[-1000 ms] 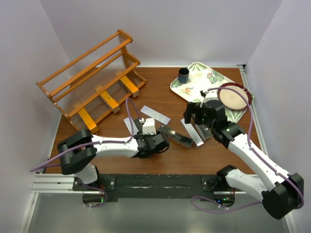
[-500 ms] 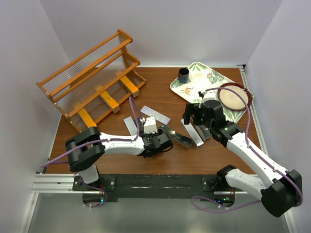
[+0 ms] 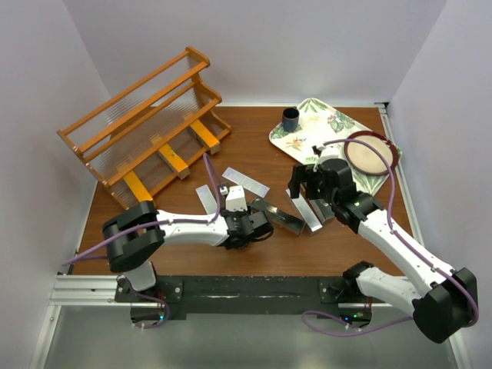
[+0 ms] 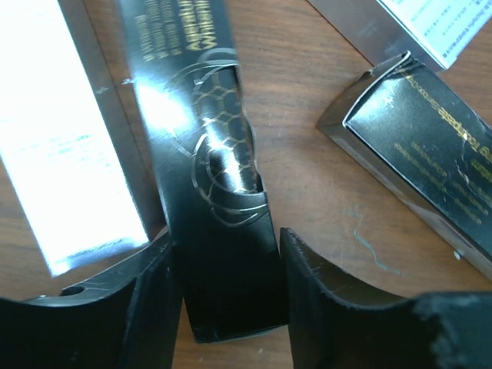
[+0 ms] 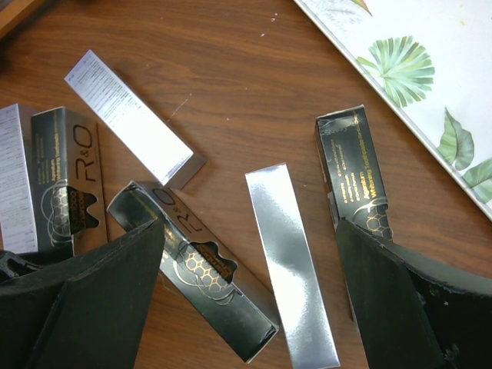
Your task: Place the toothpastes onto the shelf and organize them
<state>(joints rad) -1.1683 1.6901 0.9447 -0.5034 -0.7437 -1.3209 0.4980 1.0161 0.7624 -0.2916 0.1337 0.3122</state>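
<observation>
Left wrist: left fingers (image 4: 319, 311) flank black toothpaste (image 4: 211, 169); right fingers (image 5: 92, 307) spread wide.

Brown wood bench (image 3: 254, 146). Shelf (image 3: 142, 115) stands at 10 o'clock, set at an angle. Floral tray (image 3: 311, 127) sits at 2 o'clock, near the far right corner. Loose toothpastes lie flat around centre, scattered at mixed angles. Among them are a silver carton (image 3: 246, 183) and a dark carton (image 3: 278, 217) at its 4 o'clock. More silver and dark ones are at 3 o'clock of those.
</observation>
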